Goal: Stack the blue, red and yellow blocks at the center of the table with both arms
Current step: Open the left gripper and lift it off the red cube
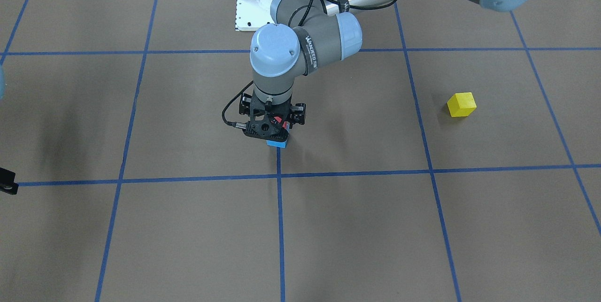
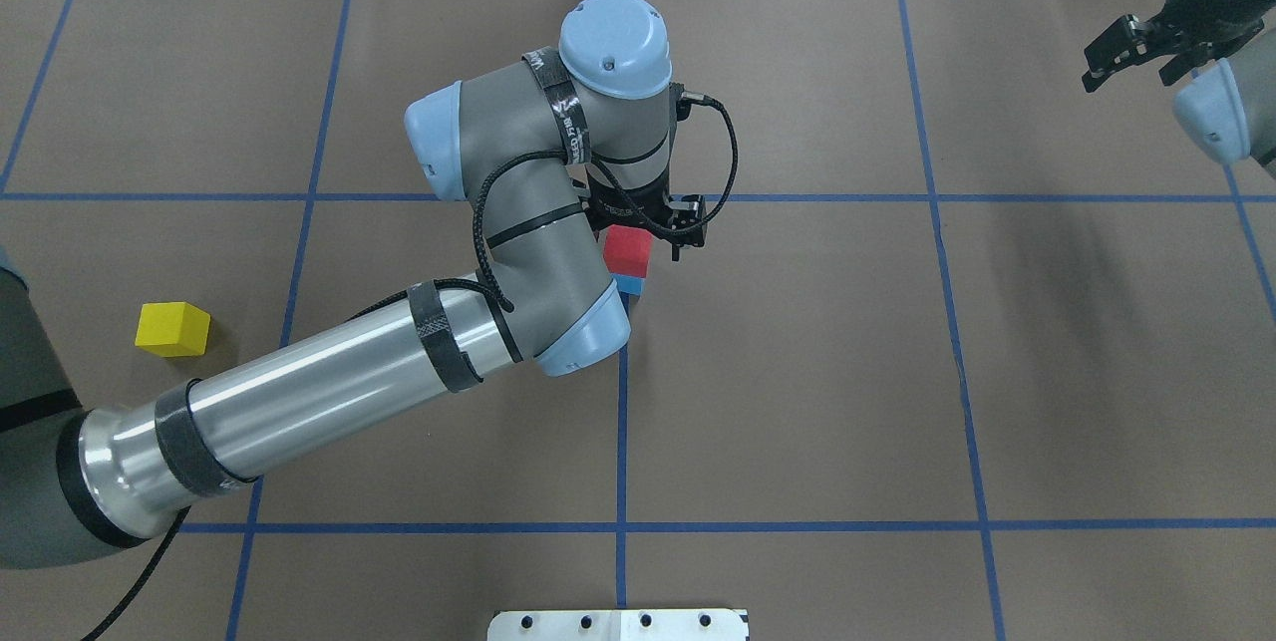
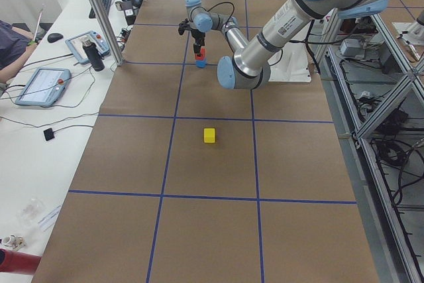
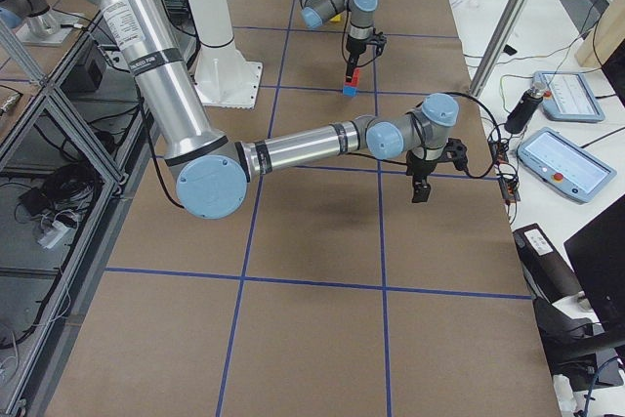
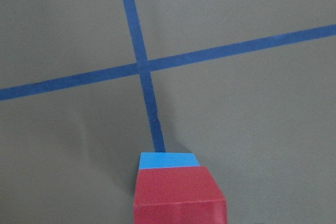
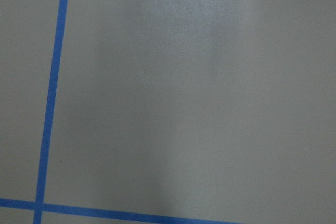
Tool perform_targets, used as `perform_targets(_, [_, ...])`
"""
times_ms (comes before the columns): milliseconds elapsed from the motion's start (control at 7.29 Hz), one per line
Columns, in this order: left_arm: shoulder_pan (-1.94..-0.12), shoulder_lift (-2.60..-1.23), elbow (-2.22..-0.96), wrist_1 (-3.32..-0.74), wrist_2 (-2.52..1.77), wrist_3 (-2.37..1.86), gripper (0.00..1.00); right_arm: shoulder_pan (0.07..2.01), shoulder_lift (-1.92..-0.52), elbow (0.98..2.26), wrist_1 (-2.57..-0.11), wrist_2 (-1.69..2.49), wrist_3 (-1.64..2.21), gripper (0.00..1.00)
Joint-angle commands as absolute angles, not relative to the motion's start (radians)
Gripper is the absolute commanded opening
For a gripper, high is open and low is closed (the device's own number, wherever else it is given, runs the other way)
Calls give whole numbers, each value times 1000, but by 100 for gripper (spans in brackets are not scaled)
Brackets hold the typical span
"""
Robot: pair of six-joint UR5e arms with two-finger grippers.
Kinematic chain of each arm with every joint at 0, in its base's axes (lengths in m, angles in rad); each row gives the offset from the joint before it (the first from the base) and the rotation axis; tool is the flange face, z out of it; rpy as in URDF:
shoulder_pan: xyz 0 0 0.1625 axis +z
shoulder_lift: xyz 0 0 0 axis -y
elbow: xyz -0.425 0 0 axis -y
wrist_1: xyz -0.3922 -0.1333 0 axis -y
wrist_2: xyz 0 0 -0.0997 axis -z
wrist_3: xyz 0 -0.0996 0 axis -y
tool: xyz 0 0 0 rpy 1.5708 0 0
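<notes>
Red wooden cube (image 5: 178, 195) sits loose between the open fingers of my left gripper (image 1: 274, 128), directly above the blue wooden cube (image 5: 168, 160). That blue cube sits on the brown paper-covered table (image 2: 797, 372), on a tape line near the blue tape cross (image 5: 140, 66) at the centre. In the left wrist view only a thin strip of blue shows beyond the red top, so the two look nearly square. Red already rests on blue. I judge the best move is to lift straight up gently without nudging the stack. Yellow wooden cube (image 2: 173, 329) lies alone, well apart on the robot's left. My right gripper (image 2: 1131, 53) hangs far off to the right, and its fingers are wide open.
</notes>
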State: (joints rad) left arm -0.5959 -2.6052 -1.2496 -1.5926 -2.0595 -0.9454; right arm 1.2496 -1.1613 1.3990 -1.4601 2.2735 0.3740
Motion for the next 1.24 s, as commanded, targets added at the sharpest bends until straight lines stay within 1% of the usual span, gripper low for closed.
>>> perform_targets(0, [-598, -2605, -1271, -1586, -2059, -956, 100, 1256, -1158, 1399, -1460, 2275, 371, 99])
perform_targets(137, [-607, -2596, -1323, -1580, -2057, -1004, 100, 1261, -1157, 1399, -1460, 2276, 371, 99])
perform_targets(275, [-650, -2570, -1412, -1515, -2063, -1012, 100, 1264, -1157, 1401, -1460, 2287, 371, 99])
perform_targets(412, [-672, -2501, -1565, -1397, -2065, -1000, 100, 1266, -1155, 1401, -1460, 2289, 371, 99])
perform_targets(549, [-695, -2355, -1767, -1332, -2065, -999, 100, 1266, -1155, 1401, -1460, 2289, 371, 99])
perform_targets(824, [-756, -2036, -2011, -1330, -2068, -917, 100, 1266, -1154, 1402, -1457, 2289, 370, 99])
perform_targets(961, [-773, -1913, -2072, -1342, -2065, -875, 100, 1264, -1155, 1401, -1457, 2286, 368, 99])
perform_targets(1098, [-773, -1807, -2098, -1403, -2063, -877, 100, 1264, -1158, 1401, -1456, 2286, 368, 99])
